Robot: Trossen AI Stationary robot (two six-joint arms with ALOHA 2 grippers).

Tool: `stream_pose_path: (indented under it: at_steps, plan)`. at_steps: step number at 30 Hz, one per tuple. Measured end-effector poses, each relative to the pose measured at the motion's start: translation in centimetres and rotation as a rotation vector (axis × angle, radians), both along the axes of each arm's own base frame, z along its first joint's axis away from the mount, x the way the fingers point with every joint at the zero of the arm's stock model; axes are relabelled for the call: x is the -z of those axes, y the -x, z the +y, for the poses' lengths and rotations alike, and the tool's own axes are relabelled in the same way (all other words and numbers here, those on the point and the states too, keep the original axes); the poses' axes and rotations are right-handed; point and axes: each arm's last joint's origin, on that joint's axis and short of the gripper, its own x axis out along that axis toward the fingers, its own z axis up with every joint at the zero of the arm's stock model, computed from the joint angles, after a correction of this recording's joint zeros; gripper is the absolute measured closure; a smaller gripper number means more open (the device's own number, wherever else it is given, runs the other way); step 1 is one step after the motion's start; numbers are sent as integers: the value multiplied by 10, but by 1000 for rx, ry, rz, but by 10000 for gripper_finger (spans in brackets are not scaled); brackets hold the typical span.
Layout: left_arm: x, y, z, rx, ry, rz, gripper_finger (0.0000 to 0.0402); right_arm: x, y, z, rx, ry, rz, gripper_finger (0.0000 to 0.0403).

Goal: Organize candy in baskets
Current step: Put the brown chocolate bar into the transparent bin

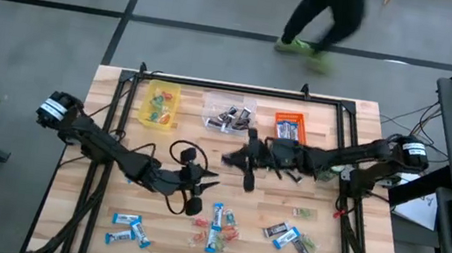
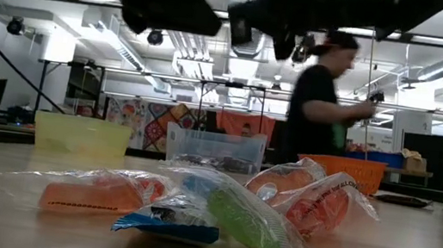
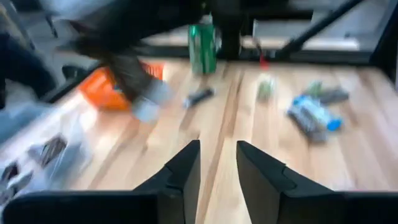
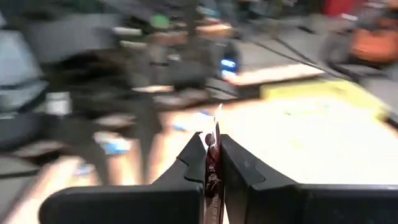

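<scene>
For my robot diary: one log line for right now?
right tool: shut on dark candy | left tool: open, empty | clear basket: holds dark candies

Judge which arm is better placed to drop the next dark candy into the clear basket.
Right. The right gripper is shut on a dark candy and sits just in front of the clear basket; the left gripper is open and holds nothing.

Dark arms (image 1: 107, 150); white bands far from the grippers.
</scene>
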Motion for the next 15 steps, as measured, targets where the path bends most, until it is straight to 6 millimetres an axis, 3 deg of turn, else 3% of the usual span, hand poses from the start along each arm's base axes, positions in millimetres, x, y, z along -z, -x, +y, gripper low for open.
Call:
stream_pose_path:
  at_steps: [8, 15]
  plan:
    - [-1, 39, 17, -184, 193, 249, 308, 22, 6, -83, 446, 9, 217, 389]
    - [17, 79, 32, -546, 417, 493, 311, 47, 11, -130, 581, -36, 285, 389]
